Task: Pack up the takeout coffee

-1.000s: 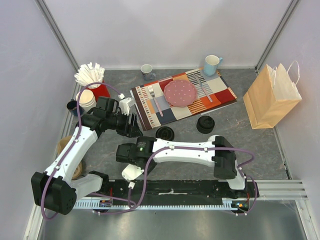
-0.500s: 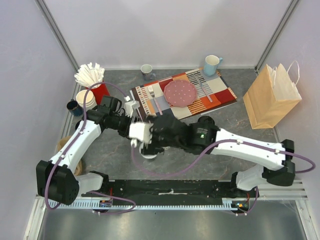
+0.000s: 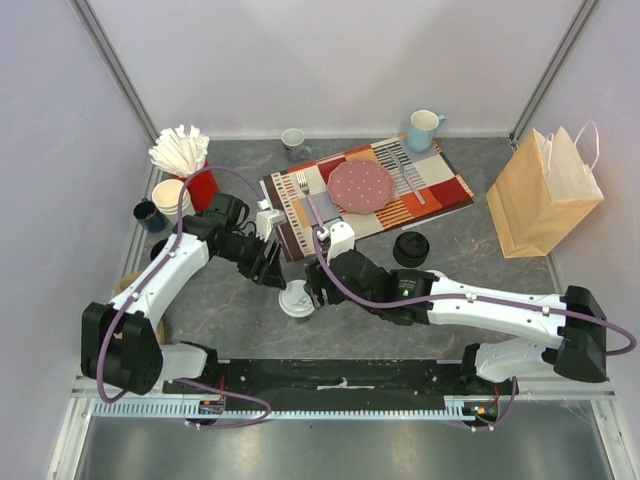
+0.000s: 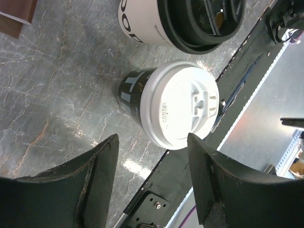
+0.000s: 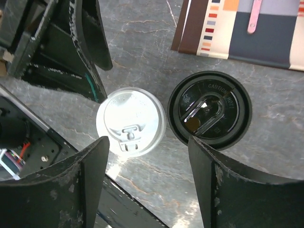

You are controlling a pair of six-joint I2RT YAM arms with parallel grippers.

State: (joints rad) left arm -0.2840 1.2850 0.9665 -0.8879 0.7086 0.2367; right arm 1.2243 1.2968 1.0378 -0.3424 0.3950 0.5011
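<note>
Standing upright, axes vertical | black cup (image 4: 166, 111) | cream cup (image 5: 209, 110) | side by side

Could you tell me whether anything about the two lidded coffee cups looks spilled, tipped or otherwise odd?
Nothing stands out. The black cup with the white lid and the cream cup with the black lid both stand upright, side by side, lids seated, and the grey table around them shows no spill.

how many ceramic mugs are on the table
3: a light blue mug behind the right end of the placemat, a grey mug behind its left end, a dark blue mug at the left edge. Others may be hidden.
</note>
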